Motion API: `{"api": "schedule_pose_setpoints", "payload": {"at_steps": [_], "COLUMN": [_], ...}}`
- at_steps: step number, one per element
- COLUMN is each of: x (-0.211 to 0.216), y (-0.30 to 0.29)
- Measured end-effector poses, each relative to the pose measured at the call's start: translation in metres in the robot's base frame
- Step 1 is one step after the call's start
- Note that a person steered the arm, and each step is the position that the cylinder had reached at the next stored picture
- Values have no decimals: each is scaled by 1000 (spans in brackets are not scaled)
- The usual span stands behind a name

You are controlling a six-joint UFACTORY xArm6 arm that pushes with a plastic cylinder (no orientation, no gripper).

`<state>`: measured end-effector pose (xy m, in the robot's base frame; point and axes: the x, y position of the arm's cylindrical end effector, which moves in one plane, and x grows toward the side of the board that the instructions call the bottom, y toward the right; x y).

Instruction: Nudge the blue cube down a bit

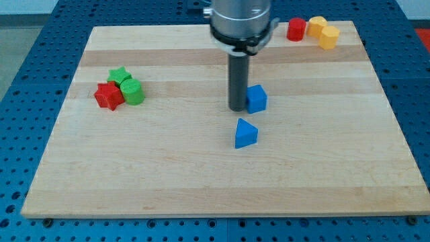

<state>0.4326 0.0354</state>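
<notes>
- The blue cube [256, 98] is small, solid blue and matte, with its top face lighter than the sides.
- It sits flat and upright on the counter [168, 168], turned slightly so one vertical edge faces the view's bottom.
- It lies a little right of the counter's middle, in the upper half.
- My tip [238, 107] stands at its 9 o'clock, touching or just beside its left face.

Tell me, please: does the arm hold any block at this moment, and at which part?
Nothing is held. My tip stands right beside the blue cube, on the cube's left side in the view.
</notes>
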Motion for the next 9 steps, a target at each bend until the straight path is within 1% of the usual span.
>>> {"api": "schedule_pose_setpoints", "payload": {"at_steps": [3, 4, 6, 7, 9], "x": [2, -8, -50, -67, -90], "y": [67, 74, 79, 93, 110]}}
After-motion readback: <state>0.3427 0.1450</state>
